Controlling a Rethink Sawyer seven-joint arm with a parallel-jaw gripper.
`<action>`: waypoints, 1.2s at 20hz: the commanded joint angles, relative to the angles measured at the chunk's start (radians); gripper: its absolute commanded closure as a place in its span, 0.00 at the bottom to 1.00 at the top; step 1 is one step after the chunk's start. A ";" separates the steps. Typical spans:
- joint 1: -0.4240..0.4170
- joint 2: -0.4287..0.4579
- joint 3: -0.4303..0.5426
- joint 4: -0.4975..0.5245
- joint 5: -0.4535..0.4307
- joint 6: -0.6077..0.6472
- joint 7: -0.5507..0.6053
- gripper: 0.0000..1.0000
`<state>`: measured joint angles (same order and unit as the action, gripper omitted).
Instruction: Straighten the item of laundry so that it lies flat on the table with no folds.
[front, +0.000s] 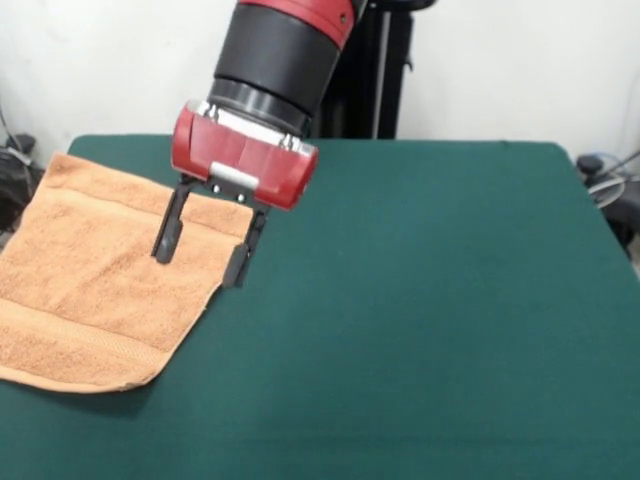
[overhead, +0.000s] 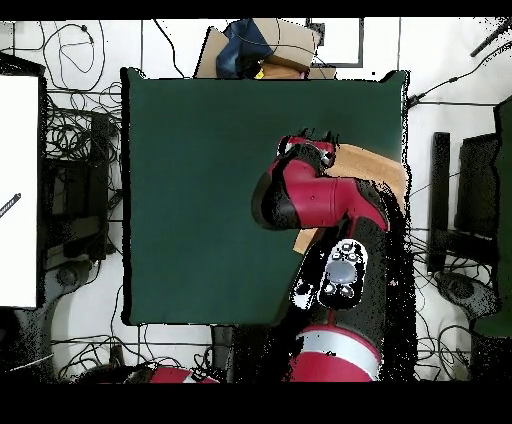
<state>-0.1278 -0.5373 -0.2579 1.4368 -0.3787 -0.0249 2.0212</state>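
The towel (front: 95, 275) is seen spread nearly flat at the corner of the counter (front: 420, 300). The hand (front: 207, 250) is held open, empty, above the towel's edge; little smoothing is judged left.

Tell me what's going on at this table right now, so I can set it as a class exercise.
A red and black robot arm hangs its end effector over the right edge of an orange towel, fingers apart and holding nothing. The towel lies at the left side of the green table, reaching past the table's left edge. It looks mostly spread out, though the corner nearest the camera seems rounded or curled. In the overhead view the arm covers much of the towel.
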 joint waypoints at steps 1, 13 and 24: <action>0.014 0.091 0.060 -0.073 0.037 0.142 0.061 0.00; 0.104 0.261 -0.105 -0.163 0.106 0.055 0.153 0.00; 0.271 0.524 -0.483 -0.246 0.293 0.009 0.219 0.00</action>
<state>0.0966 -0.1519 -0.5948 1.2111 -0.1763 -0.0256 2.0212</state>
